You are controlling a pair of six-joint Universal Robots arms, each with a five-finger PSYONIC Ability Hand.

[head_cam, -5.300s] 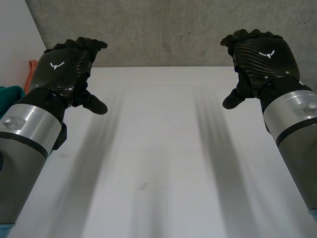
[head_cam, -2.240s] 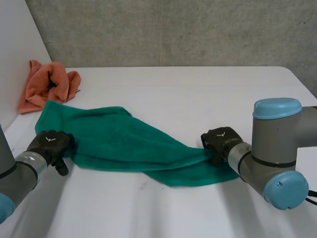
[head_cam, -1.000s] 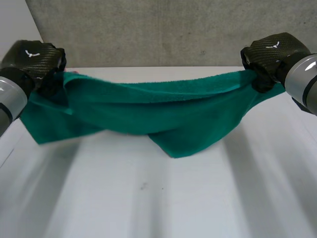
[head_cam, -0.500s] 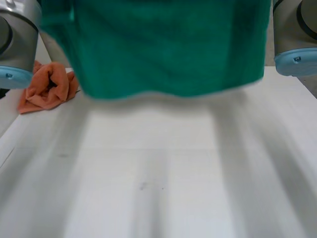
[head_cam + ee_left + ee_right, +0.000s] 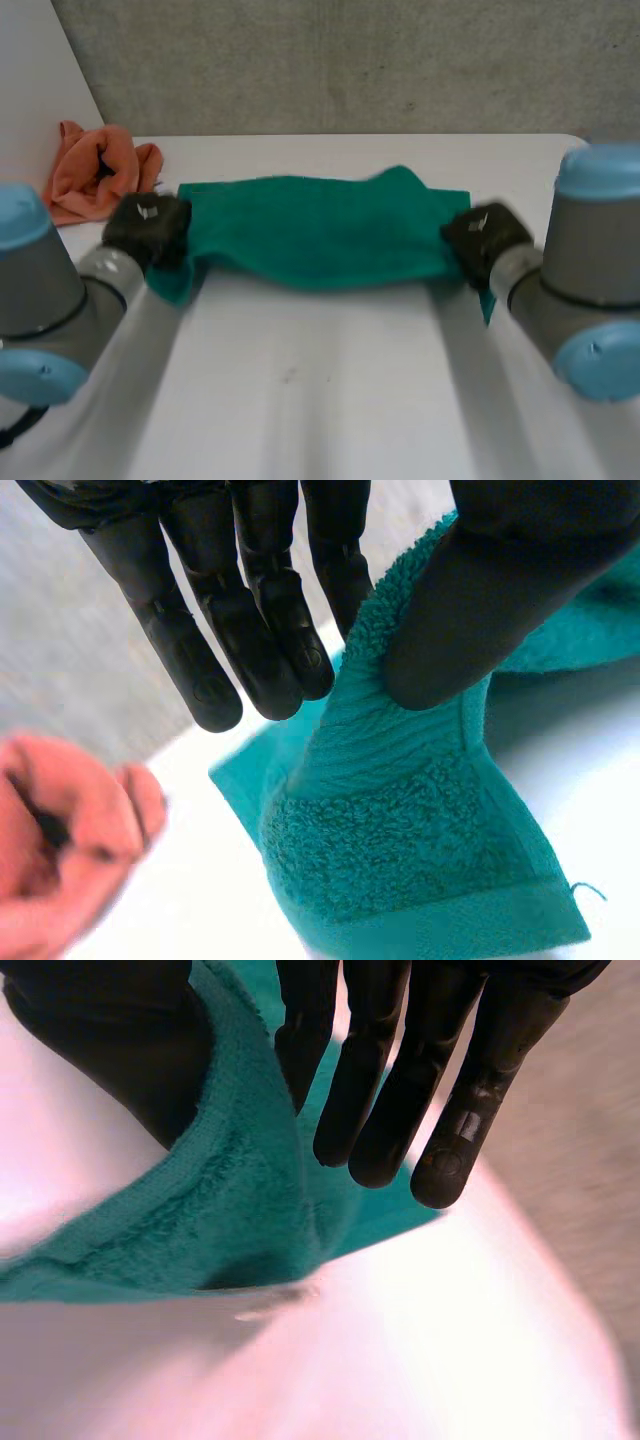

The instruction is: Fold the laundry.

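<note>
Green towel (image 5: 320, 230) held stretched above your white table (image 5: 330, 400).
Your left hand (image 5: 148, 228) pinches its left end, thumb against fingers; your right hand (image 5: 482, 238) pinches the right end likewise. A crumpled orange cloth (image 5: 95, 180) lies near the left hand.

light: bright, even | table (image 5: 420, 1360): glares near-white in right wrist view
</note>
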